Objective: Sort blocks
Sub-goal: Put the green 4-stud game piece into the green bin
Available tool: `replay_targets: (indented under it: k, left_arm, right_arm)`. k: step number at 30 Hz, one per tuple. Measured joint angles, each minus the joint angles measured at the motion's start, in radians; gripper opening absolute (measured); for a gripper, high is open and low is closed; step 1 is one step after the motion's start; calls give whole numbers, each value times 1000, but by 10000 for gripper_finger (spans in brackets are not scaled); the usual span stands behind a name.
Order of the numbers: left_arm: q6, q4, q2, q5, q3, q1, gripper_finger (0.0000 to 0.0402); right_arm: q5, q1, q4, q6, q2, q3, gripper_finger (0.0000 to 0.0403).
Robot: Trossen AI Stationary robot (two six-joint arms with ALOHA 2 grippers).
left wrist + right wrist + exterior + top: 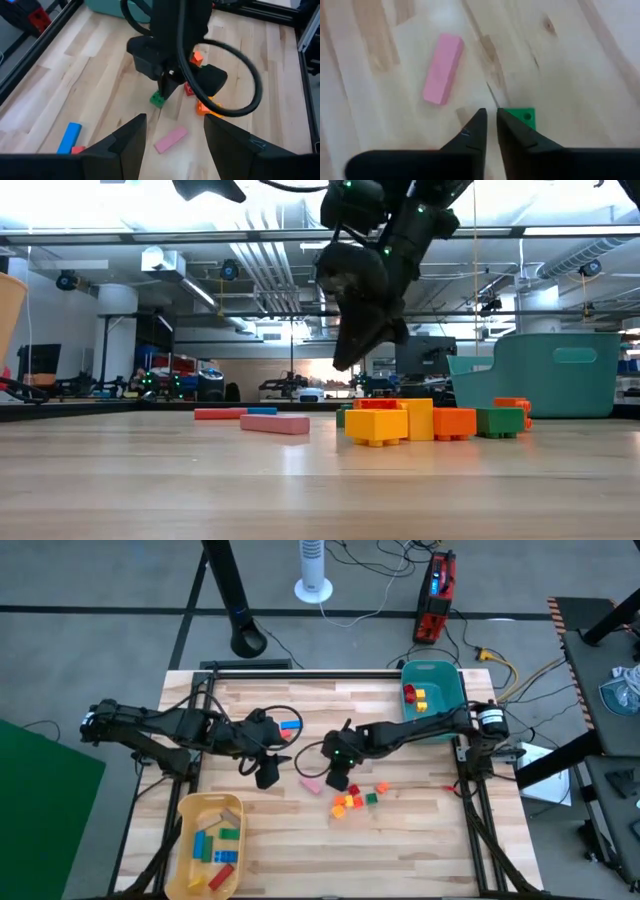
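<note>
Over the middle of the wooden worktop point(270, 840), we see the right gripper point(490, 131) hanging with its fingers drawn almost together and nothing between them; a green block point(520, 118) lies on the boards just beside one tip, not in the grip. We judge this arm to be lining up on that cube, or to have closed beside it.

The left gripper point(172, 135) hovers near the centre with its fingers standing apart and empty, pointed toward the right arm and the pink bar point(171, 139) that lies flat between the two arms, as if waiting its turn.

The blocks are tiny bright pieces. A loose cluster point(355, 800) of yellow, orange, red and green cubes, studs showing on some, sits just beside the right gripper. A blue bar and a red one point(290, 726) lie apart toward the far edge. We count several bars already in the yellow tray point(190, 808) at the near left, and red and yellow cubes in the teal bin point(447, 680) at the far right, so the sorting looks partly done.
</note>
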Motion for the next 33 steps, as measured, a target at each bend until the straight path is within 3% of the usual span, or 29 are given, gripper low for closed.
replay_targets:
  k: [4, 15, 21, 27, 33]
  left_arm:
    - [-2, 1, 0, 0, 0, 0, 185]
    - [1, 25, 1, -26, -2, 0, 185]
    - [23, 43, 1, -27, -2, 0, 185]
    - [27, 62, 1, -48, -2, 0, 185]
    - [28, 66, 1, -86, -2, 0, 185]
  right_arm:
    - [-1, -3, -20, -128, -3, 18, 80]
    - [60, 2, -36, -125, 69, 14, 243]
    - [60, 0, -45, -112, 128, 13, 293]
    - [78, 1, -39, -70, 179, 17, 269]
    - [106, 0, -43, -35, 178, 18, 151]
